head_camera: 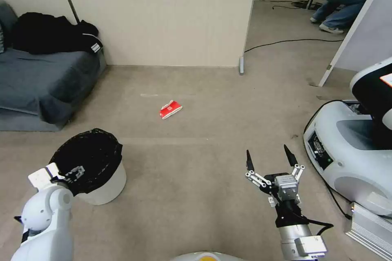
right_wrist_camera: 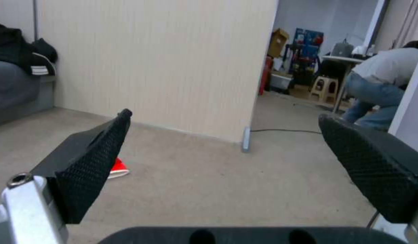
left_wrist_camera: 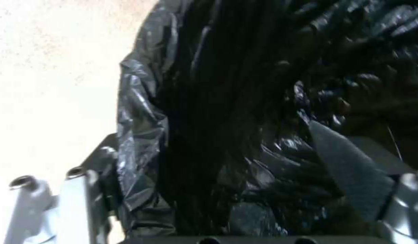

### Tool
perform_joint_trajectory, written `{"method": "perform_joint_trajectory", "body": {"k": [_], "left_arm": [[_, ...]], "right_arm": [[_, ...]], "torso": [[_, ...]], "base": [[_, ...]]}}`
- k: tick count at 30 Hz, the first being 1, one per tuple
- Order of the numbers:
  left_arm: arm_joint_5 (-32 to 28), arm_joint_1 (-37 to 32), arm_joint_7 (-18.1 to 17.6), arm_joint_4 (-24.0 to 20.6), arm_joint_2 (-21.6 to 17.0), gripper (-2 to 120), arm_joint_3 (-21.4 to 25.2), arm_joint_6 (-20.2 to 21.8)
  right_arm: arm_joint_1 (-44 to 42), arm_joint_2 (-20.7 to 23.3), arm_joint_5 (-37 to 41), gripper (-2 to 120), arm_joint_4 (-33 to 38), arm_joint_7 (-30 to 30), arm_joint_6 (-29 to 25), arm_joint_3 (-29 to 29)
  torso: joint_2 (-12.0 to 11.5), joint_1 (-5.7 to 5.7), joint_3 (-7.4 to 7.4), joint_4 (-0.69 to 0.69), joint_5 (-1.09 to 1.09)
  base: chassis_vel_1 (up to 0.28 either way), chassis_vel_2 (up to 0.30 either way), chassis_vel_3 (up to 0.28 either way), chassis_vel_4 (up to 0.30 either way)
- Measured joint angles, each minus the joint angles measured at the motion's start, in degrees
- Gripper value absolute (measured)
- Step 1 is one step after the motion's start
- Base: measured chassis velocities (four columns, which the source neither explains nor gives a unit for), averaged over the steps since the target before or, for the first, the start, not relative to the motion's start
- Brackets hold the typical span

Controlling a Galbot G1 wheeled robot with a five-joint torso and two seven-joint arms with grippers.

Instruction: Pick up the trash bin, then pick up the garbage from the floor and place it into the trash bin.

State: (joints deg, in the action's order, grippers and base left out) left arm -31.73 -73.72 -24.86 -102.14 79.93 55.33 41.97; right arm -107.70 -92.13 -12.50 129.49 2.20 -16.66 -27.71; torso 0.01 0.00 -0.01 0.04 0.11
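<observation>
One trash bin [head_camera: 102, 183] stands on the carpet, the left gripper [head_camera: 73, 171] closing around its bagged rim. One red carton [head_camera: 170, 109] lies farther off. The right gripper [head_camera: 269, 159] hovers spread.

our head cam looks down at the floor; left wrist cam's jammed against the black liner [left_wrist_camera: 227, 118]; right wrist cam skims low, sharing the red carton [head_camera: 170, 109].

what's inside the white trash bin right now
Inside the small round white plastic trash bin only its crumpled black bag liner shows. The left tool is closing around the rim, one finger inside. No litter is visible; the dark bottom cannot be made out.
</observation>
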Motion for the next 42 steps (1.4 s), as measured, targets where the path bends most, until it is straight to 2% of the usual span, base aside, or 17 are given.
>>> {"method": "perform_joint_trajectory", "body": {"k": [6,14,17,24,42], "left_arm": [[0.0,0.4,-0.1,1.3,0.1,69,-0.1,-0.1],[0.0,-0.1,-0.1,1.6,0.1,50,-0.1,-0.1],[0.0,-0.3,0.0,1.6,0.3,39,-0.1,-0.1],[0.4,-0.8,0.3,2.1,1.1,23,-0.1,-0.1],[0.6,-3.0,1.0,2.1,2.1,22,0.0,-0.2]], "right_arm": [[0.0,0.0,0.0,100,-0.2,0.0,-0.2,-0.2],[0.1,0.0,0.0,100,-0.2,0.0,-0.3,0.0],[0.0,0.0,0.0,100,-0.2,0.1,-0.3,0.1],[0.0,0.0,0.0,100,0.1,0.1,-0.3,0.0],[0.0,0.0,-0.1,100,0.3,0.4,-0.2,0.1]], "torso": [[0.0,0.0,-0.01,-0.01,0.05],[0.0,-0.01,-0.01,-0.03,-0.04],[0.0,0.0,0.0,-0.03,-0.08],[0.0,-0.01,-0.01,-0.03,-0.05],[0.0,0.0,0.0,-0.02,-0.03]], "base": [[0.0,0.0,0.0,0.0],[0.0,0.0,0.0,0.0],[0.0,0.0,0.0,0.0],[0.0,0.0,0.0,0.0],[0.0,0.0,0.0,0.0]]}}
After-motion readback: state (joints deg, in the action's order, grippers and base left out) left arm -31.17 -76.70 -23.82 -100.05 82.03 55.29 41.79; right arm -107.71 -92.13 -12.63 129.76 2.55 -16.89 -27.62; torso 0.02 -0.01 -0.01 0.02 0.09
